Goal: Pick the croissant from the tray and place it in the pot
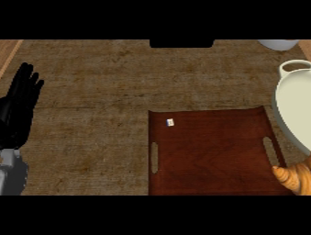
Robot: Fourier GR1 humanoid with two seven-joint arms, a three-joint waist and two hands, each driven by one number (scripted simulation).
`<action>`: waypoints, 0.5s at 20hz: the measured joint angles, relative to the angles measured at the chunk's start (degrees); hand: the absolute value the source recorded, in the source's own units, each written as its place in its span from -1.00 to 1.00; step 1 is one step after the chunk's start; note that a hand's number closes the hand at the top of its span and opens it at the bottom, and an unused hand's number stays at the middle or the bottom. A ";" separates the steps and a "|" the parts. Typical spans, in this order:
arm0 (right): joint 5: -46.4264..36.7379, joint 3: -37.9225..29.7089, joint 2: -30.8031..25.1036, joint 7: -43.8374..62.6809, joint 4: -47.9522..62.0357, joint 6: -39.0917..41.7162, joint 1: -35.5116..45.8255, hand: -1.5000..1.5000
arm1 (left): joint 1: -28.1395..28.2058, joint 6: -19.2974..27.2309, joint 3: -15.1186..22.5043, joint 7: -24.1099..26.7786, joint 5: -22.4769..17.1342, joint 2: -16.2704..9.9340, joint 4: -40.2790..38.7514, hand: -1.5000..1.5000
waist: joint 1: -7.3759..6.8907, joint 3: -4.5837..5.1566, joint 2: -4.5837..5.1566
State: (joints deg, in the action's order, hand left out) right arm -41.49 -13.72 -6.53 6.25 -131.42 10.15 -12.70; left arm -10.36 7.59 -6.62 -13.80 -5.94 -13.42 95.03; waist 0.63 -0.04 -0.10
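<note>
The left hand rested at the counter's left edge, fingers straight and pointing up, holding nothing. The dark wooden tray lay on the counter's near side, right of the middle, with a slot handle on each short side and a tiny white tag near its far left corner. And the croissant was off the tray floor: it showed at the tray's near right corner, overlapping that edge and the near rim of the pot, tilted up along the view's right border. The right hand could not be made out clearly; whether fingers were curled round the croissant was impossible to tell. The cream pot sat just right of the tray, one handle at its far end. A pale round object peeked in at the counter's far right edge.
</note>
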 measured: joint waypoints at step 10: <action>18.12 -17.45 -10.13 -1.73 20.88 2.73 14.86 1.00 | -0.85 0.01 0.35 1.05 1.03 1.17 -1.66 0.00 | -0.74 0.01 0.16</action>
State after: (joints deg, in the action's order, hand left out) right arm -23.38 -31.18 -16.66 4.51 -110.54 12.88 2.16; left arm -11.22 7.60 -6.27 -12.75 -4.91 -12.25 93.37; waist -0.11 -0.03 0.06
